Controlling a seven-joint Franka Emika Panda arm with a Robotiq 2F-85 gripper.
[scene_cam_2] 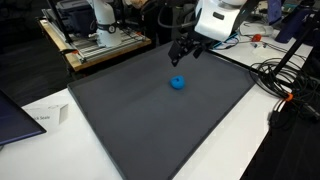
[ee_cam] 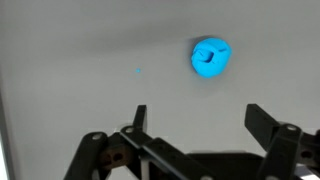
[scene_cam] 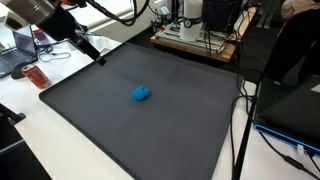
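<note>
My gripper (ee_cam: 197, 112) hangs over the dark mat (ee_cam: 80, 60), jaws wide apart and holding nothing. The small blue lump (ee_cam: 210, 57) lies ahead, a touch right. I should centre on it before descending straight.

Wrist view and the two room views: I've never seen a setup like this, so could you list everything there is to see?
Blue lump: one, bright blue, near the middle of the mat, touching nothing else.
Mat: one, dark grey, covering most of the table.
Table: one, white, under the mat.
Cables: several, black, on the table beside the mat's edge.
Wooden board: one, light brown, beyond the mat, carrying equipment.
Paper: one sheet, white, on the table near a mat corner.
Robot arm: one, mostly white, reaching in over the mat's far edge.
Gripper: one, black, open and empty, hovering above the mat close to the lump.
</note>
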